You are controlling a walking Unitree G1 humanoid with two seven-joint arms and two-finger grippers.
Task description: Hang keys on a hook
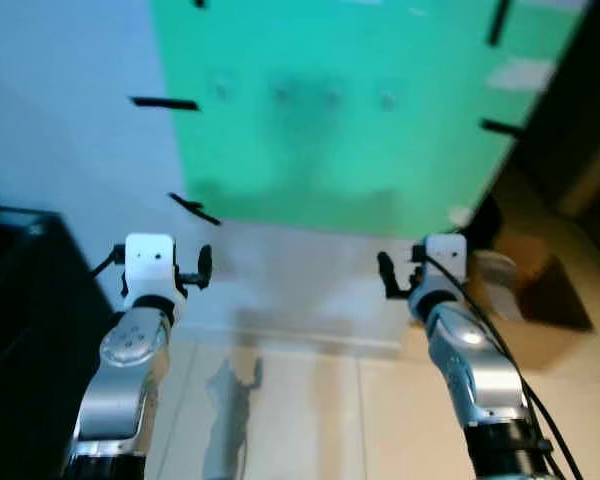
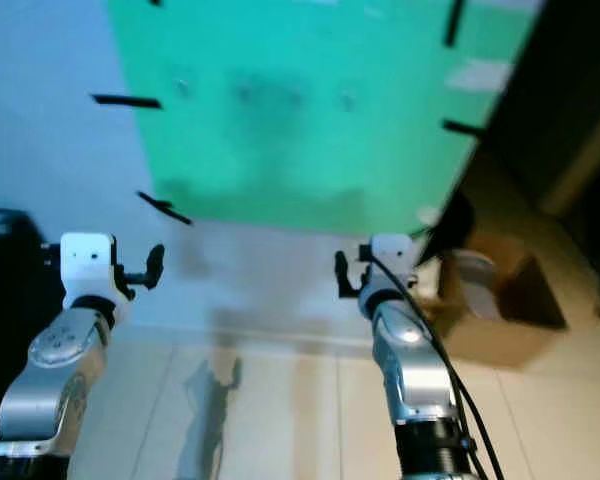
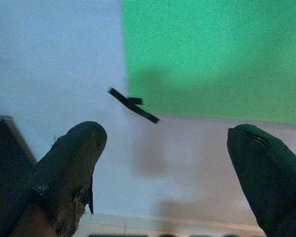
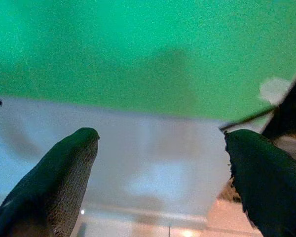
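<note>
A green sheet (image 1: 340,120) is taped to the pale wall ahead. Several small faint hooks (image 1: 280,92) sit in a blurred row near its top. My left gripper (image 1: 162,268) is raised in front of the wall, below the sheet's lower left corner. In the left wrist view it (image 3: 165,131) is open with nothing between its fingers. My right gripper (image 1: 430,270) is held up at the same height, under the sheet's lower right part. It (image 4: 162,134) is open too, and the gap between its fingers holds nothing.
Black tape strips (image 1: 193,208) hold the sheet's edges. A dark cabinet (image 1: 20,320) stands close on the left. An open cardboard box (image 1: 540,300) sits on the floor at the right. Pale floor tiles (image 1: 300,400) lie between my arms.
</note>
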